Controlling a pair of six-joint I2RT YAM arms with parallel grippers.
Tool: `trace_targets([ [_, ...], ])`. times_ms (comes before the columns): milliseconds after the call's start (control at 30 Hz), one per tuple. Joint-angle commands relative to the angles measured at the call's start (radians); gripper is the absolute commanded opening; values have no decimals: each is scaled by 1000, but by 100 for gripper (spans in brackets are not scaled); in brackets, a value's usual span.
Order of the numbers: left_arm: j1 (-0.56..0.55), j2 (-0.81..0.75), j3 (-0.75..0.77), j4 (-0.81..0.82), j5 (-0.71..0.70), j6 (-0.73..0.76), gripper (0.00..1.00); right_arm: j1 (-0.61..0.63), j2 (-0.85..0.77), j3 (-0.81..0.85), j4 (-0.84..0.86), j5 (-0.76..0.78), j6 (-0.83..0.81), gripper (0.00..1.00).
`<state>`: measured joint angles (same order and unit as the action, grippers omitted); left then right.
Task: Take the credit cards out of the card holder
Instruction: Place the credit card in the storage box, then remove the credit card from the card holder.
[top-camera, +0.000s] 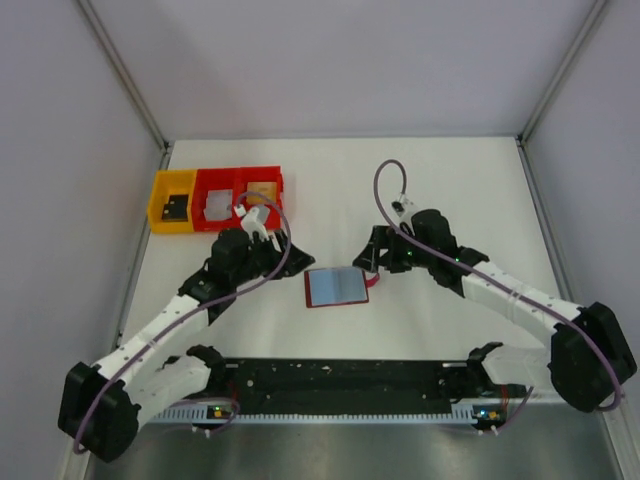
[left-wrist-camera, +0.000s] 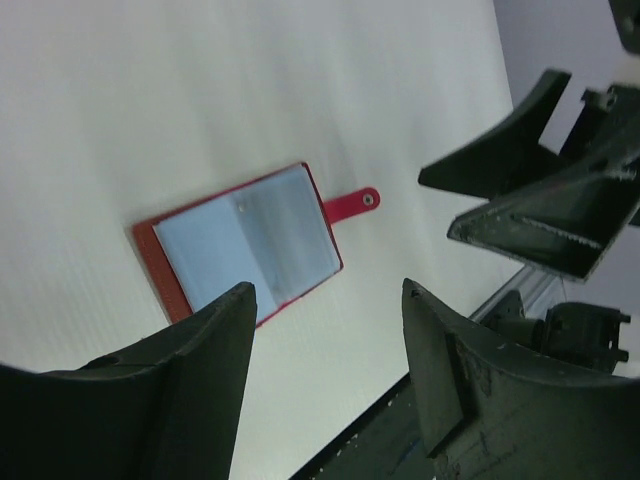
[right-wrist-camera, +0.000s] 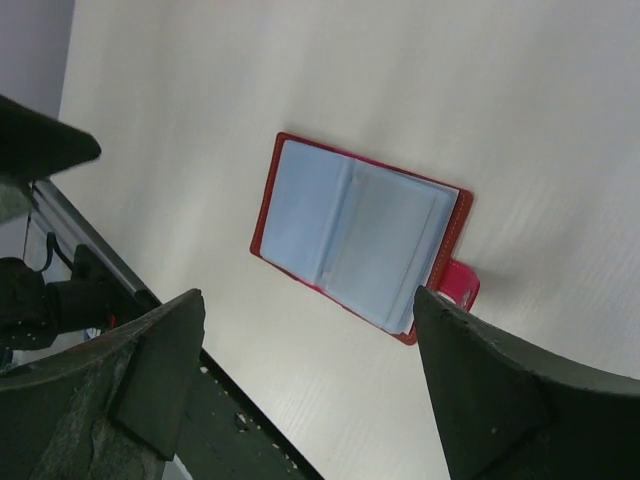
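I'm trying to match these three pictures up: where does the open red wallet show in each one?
Top external: the flat red folding wallet with grey-blue pockets lies open near the picture's centre.
Left wrist: wallet left of centre.
Right wrist: wallet at centre.
Shared landmark: its red snap tab, sticking off one short edge in every view.

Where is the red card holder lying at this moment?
In the top view the card holder lies open near the middle of the table, right of the three bins.
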<state>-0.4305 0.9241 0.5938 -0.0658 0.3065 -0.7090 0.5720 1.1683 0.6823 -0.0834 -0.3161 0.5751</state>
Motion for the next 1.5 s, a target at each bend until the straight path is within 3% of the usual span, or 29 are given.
trace_targets([
  [0, -117, 60, -49, 136, -18, -23, 64, 18, 86, 89, 23, -24, -8, 82],
  [167, -200, 214, -42, 224, -6, -18, 63, 35, 198, 126, 17, -21, 6, 80],
  [400, -211, 386, -23, 242, -7, 11, 59, 57, 329, 140, 62, -20, 31, 74],
  [533, -212, 447, -29, 227, -6, 16, 53, 60, 378, 137, 68, -15, 31, 72],
  [700, -212, 478, -49, 196, -21, -6, 32, 62, 412, 131, 73, -21, 26, 66],
  [867, -212, 487, -58, 172, -35, -17, 27, 63, 422, 122, 76, -34, 26, 58],
  [1200, -212, 544, -58, 170, -14, -38, 26, 69, 441, 128, 76, -49, 26, 49],
  [1467, -214, 567, -58, 181, 5, -43, 25, 75, 426, 138, 76, -81, 39, 35],
])
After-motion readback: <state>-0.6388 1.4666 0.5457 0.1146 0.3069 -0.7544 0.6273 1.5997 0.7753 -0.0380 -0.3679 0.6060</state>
